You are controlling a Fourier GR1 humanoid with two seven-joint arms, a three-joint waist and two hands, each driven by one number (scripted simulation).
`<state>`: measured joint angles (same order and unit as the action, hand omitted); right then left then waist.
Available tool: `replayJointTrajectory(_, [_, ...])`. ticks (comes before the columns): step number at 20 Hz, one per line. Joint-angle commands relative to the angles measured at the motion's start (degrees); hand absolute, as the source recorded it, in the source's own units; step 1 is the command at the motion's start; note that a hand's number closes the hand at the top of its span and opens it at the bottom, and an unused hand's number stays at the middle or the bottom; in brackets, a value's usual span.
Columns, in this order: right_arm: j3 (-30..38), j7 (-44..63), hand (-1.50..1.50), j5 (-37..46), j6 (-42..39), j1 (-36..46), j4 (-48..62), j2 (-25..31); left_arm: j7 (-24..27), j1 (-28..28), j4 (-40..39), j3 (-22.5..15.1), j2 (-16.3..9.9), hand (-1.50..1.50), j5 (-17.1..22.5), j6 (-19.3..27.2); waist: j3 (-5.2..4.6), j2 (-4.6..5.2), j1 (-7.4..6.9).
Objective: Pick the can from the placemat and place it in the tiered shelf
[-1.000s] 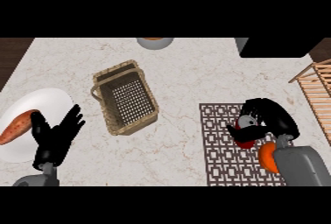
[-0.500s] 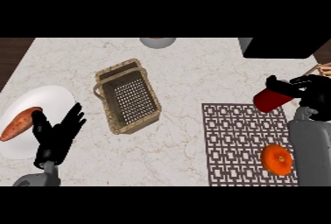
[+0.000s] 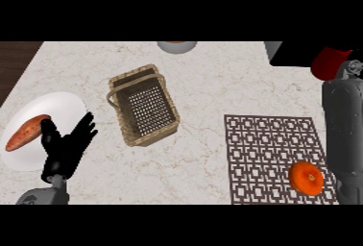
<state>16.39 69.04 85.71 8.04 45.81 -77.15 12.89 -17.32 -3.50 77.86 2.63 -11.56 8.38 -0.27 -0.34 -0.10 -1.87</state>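
Red can [image 3: 327, 64] shows partly, right hand [image 3: 350, 70] mostly cut off.

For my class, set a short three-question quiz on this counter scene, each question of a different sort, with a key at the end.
1. True or false: the red can stands on the placemat.
2. What lies on the white plate? A) orange fruit B) sweet potato C) can
3. Fill in: the wicker basket sits between the plate and the ____.

Key: 1 false, it is up at the right edge by the right hand; the orange fruit is on the placemat. 2 B. 3 placemat.
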Motion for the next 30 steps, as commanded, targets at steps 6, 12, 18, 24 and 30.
replayJointTrajectory(6, [6.35, 13.20, 1.50, 13.40, -12.65, 16.55, 2.46, 2.76, 0.42, 0.83, -0.79, -0.59, 1.41, 0.00, -1.12, 1.37, 0.21, 0.03, 1.13])
replayJointTrajectory(12, [11.19, 8.80, 1.50, 17.67, -15.24, 20.78, 2.04, 6.09, -0.06, -1.69, -2.15, 2.01, -0.51, 0.00, 0.72, -0.08, 0.27, 0.07, 1.88])
replayJointTrajectory(18, [16.02, 2.05, 1.50, 17.62, -21.19, 22.44, -0.09, 9.24, 1.71, 0.42, -2.09, -0.55, 2.89, 0.00, -2.67, 3.38, 0.30, -0.06, 2.12])
replayJointTrajectory(24, [20.10, -3.08, 1.50, 15.21, -25.20, 21.98, -1.01, 11.94, 0.64, 2.92, 0.49, 0.80, 0.59, 0.00, -0.59, 0.22, 0.33, -0.14, 1.90])
replayJointTrajectory(30, [23.60, -7.41, 1.50, 11.74, -23.93, 15.57, -1.31, 13.15, 0.72, 2.11, 0.32, 0.47, 1.40, 0.00, -1.03, 0.40, 0.34, -0.06, 1.95])
